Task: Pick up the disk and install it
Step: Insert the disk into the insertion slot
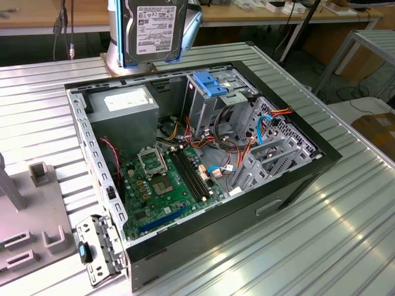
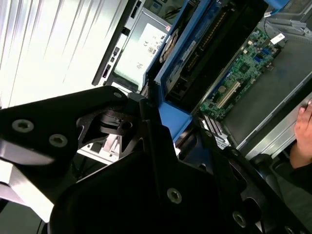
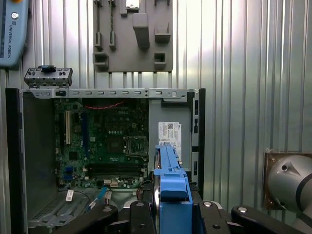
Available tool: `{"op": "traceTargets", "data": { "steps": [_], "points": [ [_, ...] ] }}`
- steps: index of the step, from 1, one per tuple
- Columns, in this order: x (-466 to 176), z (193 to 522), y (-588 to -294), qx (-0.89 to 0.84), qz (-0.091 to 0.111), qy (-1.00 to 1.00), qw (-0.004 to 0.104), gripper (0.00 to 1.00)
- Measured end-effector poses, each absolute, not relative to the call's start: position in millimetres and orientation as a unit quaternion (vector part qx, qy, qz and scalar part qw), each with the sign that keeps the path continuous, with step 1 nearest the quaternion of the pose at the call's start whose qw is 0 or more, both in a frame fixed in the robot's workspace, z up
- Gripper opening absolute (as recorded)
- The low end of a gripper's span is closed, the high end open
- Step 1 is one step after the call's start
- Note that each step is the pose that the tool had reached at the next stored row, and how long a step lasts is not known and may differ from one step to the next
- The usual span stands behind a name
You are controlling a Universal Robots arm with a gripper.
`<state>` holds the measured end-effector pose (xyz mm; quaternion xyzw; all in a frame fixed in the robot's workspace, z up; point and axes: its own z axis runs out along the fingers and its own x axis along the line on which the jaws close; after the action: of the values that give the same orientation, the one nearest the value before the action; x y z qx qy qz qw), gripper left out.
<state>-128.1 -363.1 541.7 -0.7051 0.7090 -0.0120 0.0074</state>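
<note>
**Item count.** One disk (image 1: 154, 28), one claw (image 3: 174, 214), one open computer case (image 1: 247, 216), one grey fixture plate (image 1: 24, 240), one table (image 1: 321, 234).

**Claw.** In the first wrist view the two black fingers (image 3: 146, 210) are clamped against opposite sides of the disk (image 3: 170, 190). The claw is closed and gripping the disk.

**Disk, position.** The disk is clear of the table. In the exterior view it hangs in the air above the case rim nearest the table's far edge. It touches neither the case nor the table.

**Disk, appearance.** It has a flat rectangular grey metal body. It stands upright, with its white printed label facing the exterior camera. Bright blue plastic rails (image 3: 168, 165) run along its sides. In the second wrist view the disk (image 2: 195, 48) shows its dark underside and one blue rail.

**Case.** It lies on its side at mid-table, open face up. Inside are one green circuit board (image 1: 166, 191), one grey power supply (image 1: 123, 114) and one metal cage topped by a blue bracket (image 1: 210, 83).

**Fixture plate.** It lies at the table edge on the exterior view's left, near the front corner.

**Other.** One hand (image 2: 304, 117) of a person is visible beside the case in the second wrist view.
</note>
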Motion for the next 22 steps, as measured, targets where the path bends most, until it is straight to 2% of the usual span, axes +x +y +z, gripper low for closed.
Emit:
{"op": "traceTargets", "data": {
  "steps": [5,11,22],
  "points": [
    [-128.2,541.6,-378.7,-0.705,-0.012,0.709,0.007,0.37],
    [-128.3,540.9,-423.4,-0.705,-0.012,0.709,0.007,0.37],
    [-128.2,540.4,-468.9,-0.705,-0.012,0.709,0.007,0.37]
  ]
}}
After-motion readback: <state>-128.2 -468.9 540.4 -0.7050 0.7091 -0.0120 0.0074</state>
